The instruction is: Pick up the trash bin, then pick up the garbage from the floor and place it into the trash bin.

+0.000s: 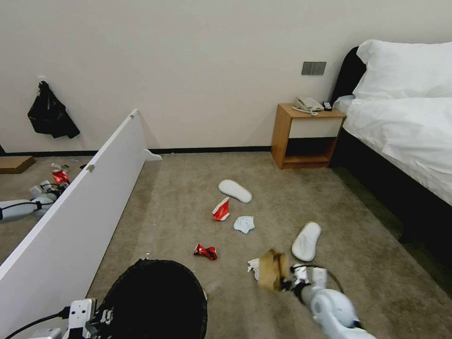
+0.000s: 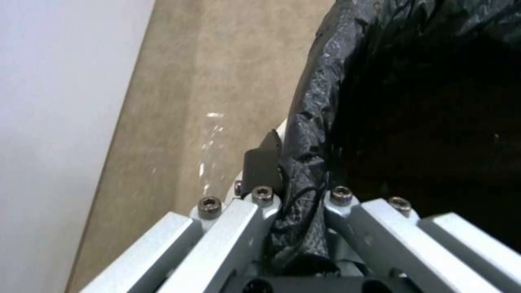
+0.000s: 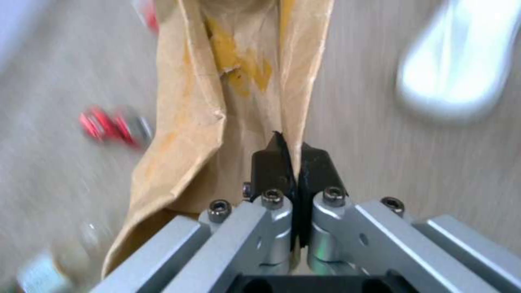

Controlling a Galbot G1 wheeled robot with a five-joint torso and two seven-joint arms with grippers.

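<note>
Brown paper bag hanging pinched in the right gripper above the carpet, left gripper clamping the trash bin rim, slippers lying nearby.

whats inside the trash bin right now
Only the black bag lining shows inside the trash bin; its depth is too dark to tell if litter lies there. The left pincer grips its rim.

left claw clamped, low | right claw clamped, forward
</note>
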